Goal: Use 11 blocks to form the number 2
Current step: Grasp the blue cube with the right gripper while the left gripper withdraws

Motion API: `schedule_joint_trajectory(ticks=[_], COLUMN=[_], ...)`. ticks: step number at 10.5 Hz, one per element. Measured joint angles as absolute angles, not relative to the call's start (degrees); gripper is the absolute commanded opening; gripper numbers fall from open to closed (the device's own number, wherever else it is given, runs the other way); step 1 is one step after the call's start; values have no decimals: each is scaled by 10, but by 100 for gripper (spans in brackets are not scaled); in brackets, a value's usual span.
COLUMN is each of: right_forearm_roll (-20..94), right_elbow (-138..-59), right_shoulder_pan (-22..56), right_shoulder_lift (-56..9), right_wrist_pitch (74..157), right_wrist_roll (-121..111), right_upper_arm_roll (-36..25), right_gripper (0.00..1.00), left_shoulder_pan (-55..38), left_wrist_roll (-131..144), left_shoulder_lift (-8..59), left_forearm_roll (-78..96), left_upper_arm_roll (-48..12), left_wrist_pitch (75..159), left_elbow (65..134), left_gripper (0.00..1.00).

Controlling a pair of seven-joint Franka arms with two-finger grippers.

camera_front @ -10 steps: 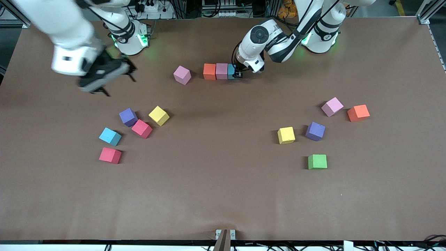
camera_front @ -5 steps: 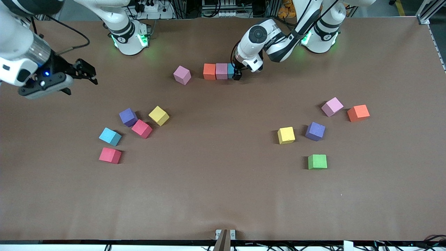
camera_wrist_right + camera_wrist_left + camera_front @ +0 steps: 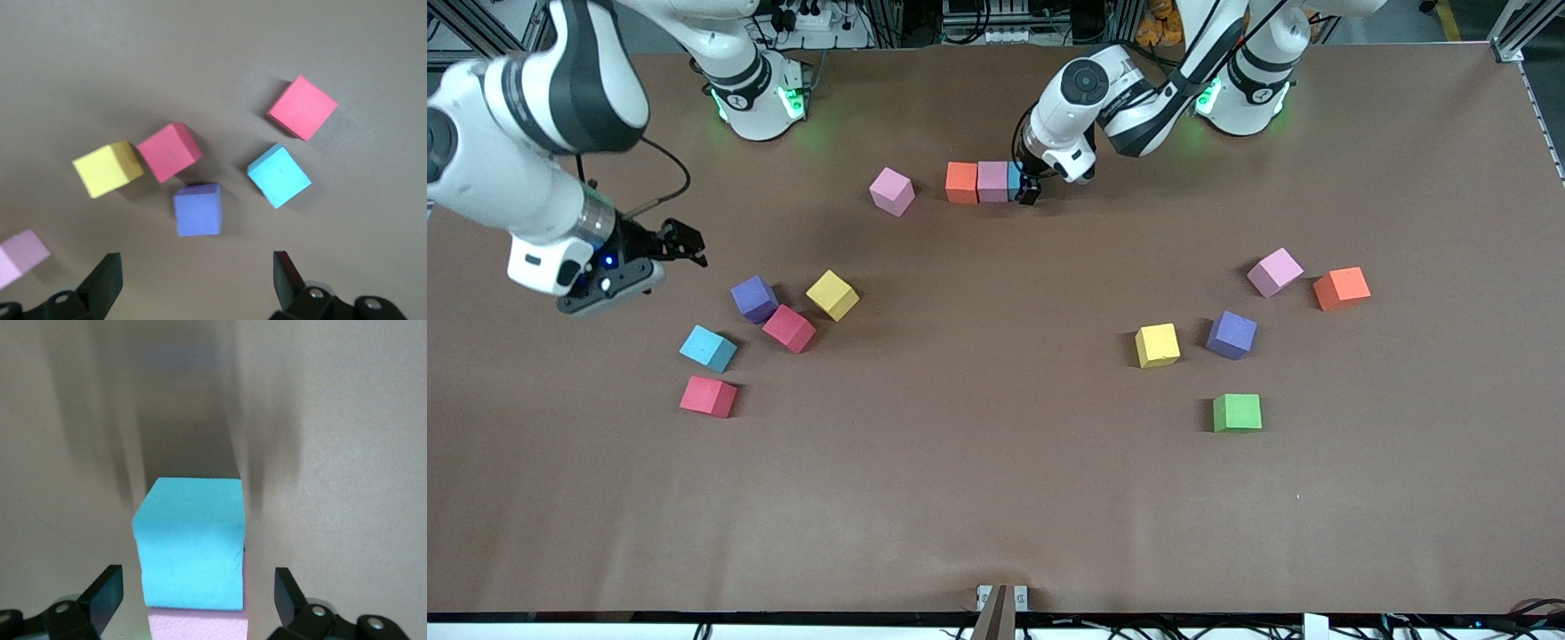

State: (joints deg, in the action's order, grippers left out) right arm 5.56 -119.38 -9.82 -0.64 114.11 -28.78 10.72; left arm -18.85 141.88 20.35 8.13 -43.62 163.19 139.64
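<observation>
So my left gripper [image 3: 1030,190] stands released around the light blue block [image 3: 190,543] ending the row, while my right gripper [image 3: 685,244], jaws apart, hangs nearest the purple block [image 3: 754,298] in the loose cluster.

My left gripper [image 3: 197,590] hangs low over the brown table [image 3: 347,453] with its two dark fingers [image 3: 103,590] spread wide on either side of a light blue block [image 3: 191,543], clear of its faces, and a pink block [image 3: 197,627] sits flush against that cube.
</observation>
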Motion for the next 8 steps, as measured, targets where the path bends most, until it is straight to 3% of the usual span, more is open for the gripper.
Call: schedule_joint_trajectory(ticks=[2, 5, 8], right_forearm_roll=[56, 56, 56], right_elbow=[-1218, -1316, -1343], right_shoulder_pan=[-114, -113, -110], right_shoulder_lift=[-48, -84, -124], right_wrist_pitch=[1197, 1367, 1406], right_wrist_roll=[-355, -409, -410], right_upper_arm_roll=[107, 125, 154], right_gripper=[100, 100, 100], left_shoulder_pan=[-188, -182, -133], left_wrist_roll=[1422, 1421, 1351], left_shoulder_lift=[185, 141, 111], left_forearm_roll=[81, 81, 81], left_upper_arm_roll=[-440, -441, -441], left_wrist_pitch=[1620, 1579, 1475], left_elbow=[1396, 1394, 1374], left_gripper=[100, 100, 100])
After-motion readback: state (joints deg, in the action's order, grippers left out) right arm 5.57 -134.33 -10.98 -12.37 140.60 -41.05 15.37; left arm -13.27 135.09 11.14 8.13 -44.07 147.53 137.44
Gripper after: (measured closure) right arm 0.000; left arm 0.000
